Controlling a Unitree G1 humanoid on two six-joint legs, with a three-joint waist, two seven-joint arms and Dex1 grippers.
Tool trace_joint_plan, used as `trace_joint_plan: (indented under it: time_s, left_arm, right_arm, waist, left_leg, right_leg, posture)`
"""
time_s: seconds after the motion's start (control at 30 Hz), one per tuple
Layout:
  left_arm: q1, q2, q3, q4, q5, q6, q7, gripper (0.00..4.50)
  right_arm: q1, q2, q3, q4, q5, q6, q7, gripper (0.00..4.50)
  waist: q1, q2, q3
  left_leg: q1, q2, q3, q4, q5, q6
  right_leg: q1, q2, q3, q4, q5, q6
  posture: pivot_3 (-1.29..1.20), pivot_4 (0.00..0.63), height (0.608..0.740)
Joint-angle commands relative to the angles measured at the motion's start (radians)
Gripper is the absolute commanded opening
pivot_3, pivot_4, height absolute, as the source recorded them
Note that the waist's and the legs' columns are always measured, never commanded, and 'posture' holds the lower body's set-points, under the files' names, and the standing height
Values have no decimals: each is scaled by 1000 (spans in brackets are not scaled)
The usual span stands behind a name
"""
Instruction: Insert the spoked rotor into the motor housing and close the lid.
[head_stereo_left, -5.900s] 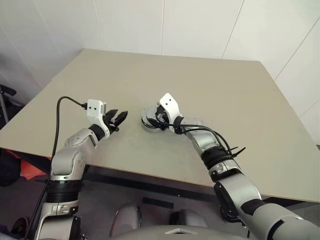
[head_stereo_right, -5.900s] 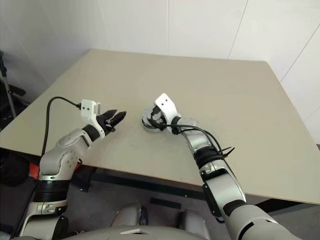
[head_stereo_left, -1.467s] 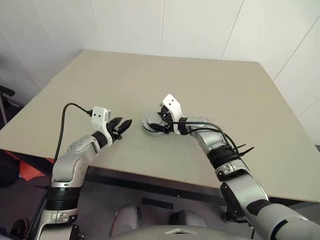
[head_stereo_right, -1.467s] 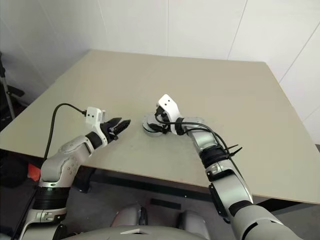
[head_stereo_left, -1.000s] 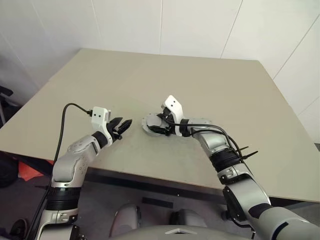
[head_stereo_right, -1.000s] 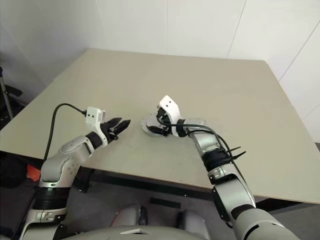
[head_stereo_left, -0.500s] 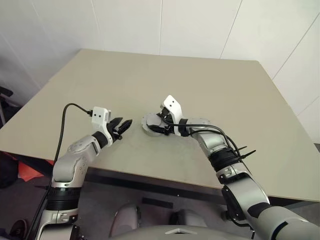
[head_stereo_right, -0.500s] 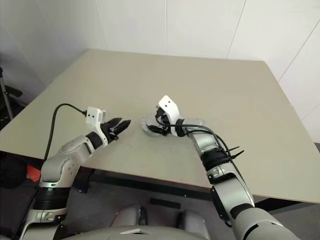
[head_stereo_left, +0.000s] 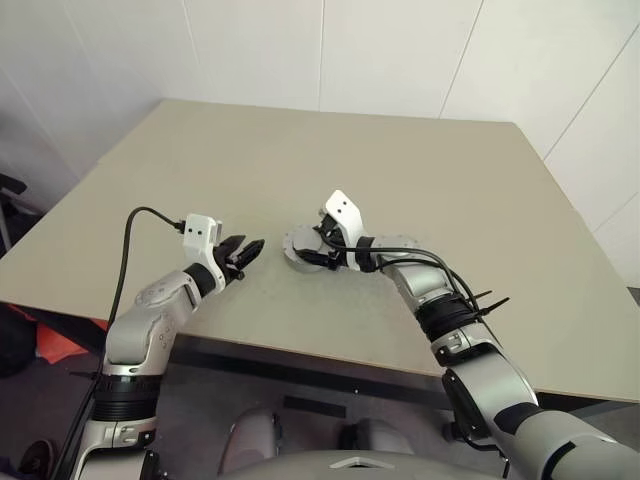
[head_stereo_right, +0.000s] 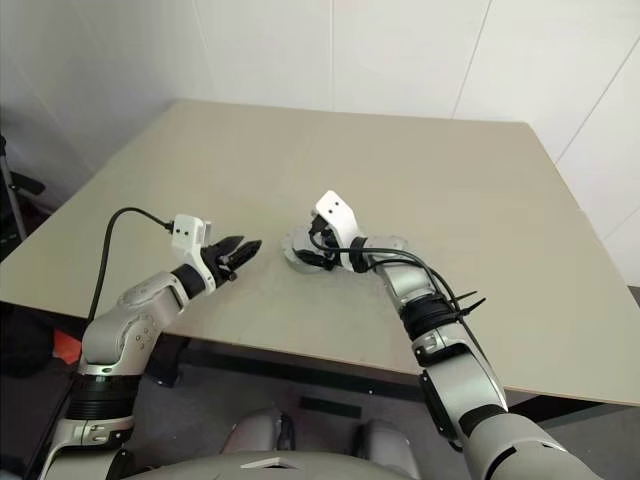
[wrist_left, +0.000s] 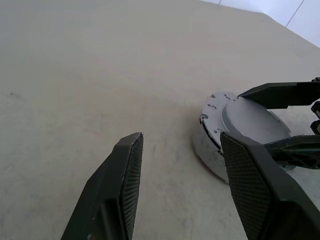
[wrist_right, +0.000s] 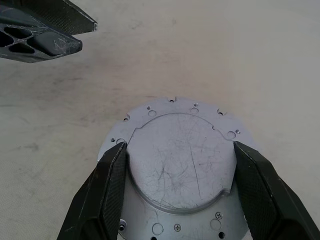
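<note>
Left eye view: beige table (head_stereo_left: 420, 170). Left pincer (head_stereo_left: 243, 253) sits left of centre, fingers parted a bit, holding nothing, just above the table and pointing right toward a round grey metal unit (head_stereo_left: 293, 246) at frame centre. Right pincer (head_stereo_left: 318, 254) comes in from the right and straddles that unit. A black cable (head_stereo_left: 125, 240) loops off the left wrist.

Right eye view: same layout, left pincer near the unit but apart from it, gap of bare table between them.

Left wrist view: two black fingers (wrist_left: 120, 190) apart with bare table between them, nothing gripped. The grey unit lies at right of frame, flat on the table, partly behind the right-hand finger. Other arm's dark fingers reach over it from the right edge.

Right wrist view: right pincer spread wide, one finger (wrist_right: 102, 195) on each side of the raised round lid (wrist_right: 180, 160) on top of the unit, pads right at its edge; contact cannot be told. Holed flange ring around the lid. Left pincer's tip in upper left corner. Rotor and windings hidden.
</note>
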Motion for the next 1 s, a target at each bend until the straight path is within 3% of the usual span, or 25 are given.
trace_joint_plan:
  time_s: [0.03,0.5,1.0]
  left_arm:
    - [-8,4,7,-39,-3,-10,0,2600]
    - [-10,-31,-8,-45,-10,1,15,2600]
    - [-22,-82,-16,-60,-17,25,29,2600]
  right_arm:
    - [15,-25,32,57,-53,15,-6,3184]
    - [17,-54,81,101,-110,26,-37,3184]
    - [11,-32,45,97,-45,133,14,3184]
  waist:
    - [0,0,0]
    - [1,2,-1]
    - [3,3,-2]
  left_leg:
    - [0,0,0,0,0,0]
    - [10,0,0,-6,0,0]
    - [10,0,1,-7,1,-1]
  right_leg:
    - [0,0,0,0,0,0]
    - [9,0,0,-3,-1,1]
    - [10,0,0,-4,-3,5]
  posture:
    - [0,0,740]
    - [0,0,740]
    - [0,0,740]
